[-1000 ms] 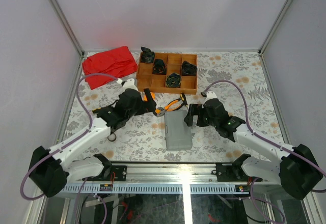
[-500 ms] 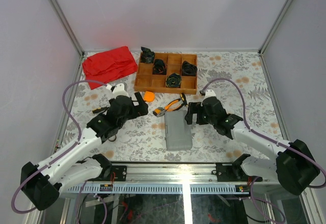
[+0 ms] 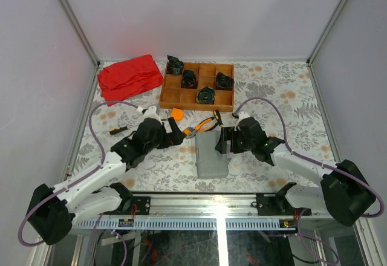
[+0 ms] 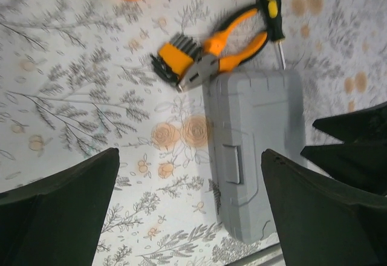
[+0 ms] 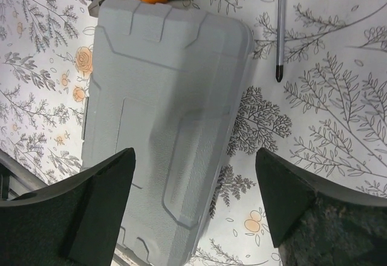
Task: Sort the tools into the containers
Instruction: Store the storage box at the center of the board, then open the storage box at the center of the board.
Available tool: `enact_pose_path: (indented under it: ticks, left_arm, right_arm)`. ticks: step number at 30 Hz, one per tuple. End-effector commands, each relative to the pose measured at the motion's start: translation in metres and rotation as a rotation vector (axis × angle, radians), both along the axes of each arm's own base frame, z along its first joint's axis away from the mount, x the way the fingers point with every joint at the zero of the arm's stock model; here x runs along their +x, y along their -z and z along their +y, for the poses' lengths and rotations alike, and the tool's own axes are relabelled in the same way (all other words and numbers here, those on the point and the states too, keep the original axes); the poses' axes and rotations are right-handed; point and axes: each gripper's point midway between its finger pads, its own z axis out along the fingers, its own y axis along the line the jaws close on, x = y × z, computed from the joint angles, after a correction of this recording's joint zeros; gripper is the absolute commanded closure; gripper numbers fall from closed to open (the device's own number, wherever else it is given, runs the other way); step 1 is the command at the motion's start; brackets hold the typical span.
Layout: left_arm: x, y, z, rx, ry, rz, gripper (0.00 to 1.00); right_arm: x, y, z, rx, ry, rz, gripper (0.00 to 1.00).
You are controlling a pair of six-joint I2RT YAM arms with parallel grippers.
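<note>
Since half a second ago the left pincer [image 3: 180, 136] has moved nearer the middle of the table. It now sits just left of the flat grey plastic hinged case [image 3: 211, 156]. The right pincer [image 3: 222, 140] has crept closer to the case's right edge.

- Case: shut, flat on the floral-print surface [image 3: 272, 97], between the two pincers.
- Left pincer: jaws spread wide, holding nothing.
- Right pincer: jaws wide apart and empty, one finger [image 5: 84, 211] above the lid, the other [image 5: 302, 205] off its right side.
- Beyond the case from both pincers: orange-handled pliers [image 4: 224, 57], nose at the case's corner, with a small yellow block with dark teeth [image 4: 172, 57] beside them.
- Black-and-yellow screwdriver [image 4: 273, 9]: just past the pliers.
- Round orange tape measure [image 3: 177, 113]: further ahead of the left pincer.
- Farthest out: brown wooden compartment tray [image 3: 166, 90] and red cloth [image 3: 127, 77].
</note>
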Motion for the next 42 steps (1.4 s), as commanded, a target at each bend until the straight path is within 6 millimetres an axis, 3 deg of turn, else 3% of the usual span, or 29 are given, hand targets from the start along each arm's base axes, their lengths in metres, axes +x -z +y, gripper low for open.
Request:
enact_pose_path:
  ticks: [1, 8, 13, 19, 26, 42]
  left_arm:
    - [-0.007, 0.004, -0.036, -0.077, 0.105, 0.01, 0.0]
    - [-0.017, 0.019, -0.069, -0.127, 0.199, 0.053, 0.04]
    - [-0.024, 0.032, -0.078, -0.136, 0.244, 0.088, 0.1]
    - [-0.033, 0.049, -0.078, -0.116, 0.278, 0.119, 0.19]
    - [-0.041, 0.064, -0.075, -0.113, 0.282, 0.151, 0.26]
    - [-0.037, 0.083, -0.073, -0.089, 0.231, 0.197, 0.45]
  right_arm:
    - [0.003, -0.008, 0.01, 0.078, 0.011, -0.002, 0.16]
    - [-0.005, -0.001, 0.023, 0.144, -0.026, 0.046, 0.31]
    - [-0.005, 0.005, 0.024, 0.141, -0.019, 0.062, 0.33]
    - [-0.008, 0.017, 0.025, 0.151, -0.005, 0.101, 0.35]
    - [-0.013, 0.036, 0.011, 0.097, 0.062, 0.14, 0.4]
    - [-0.018, 0.04, 0.003, 0.063, 0.067, 0.147, 0.41]
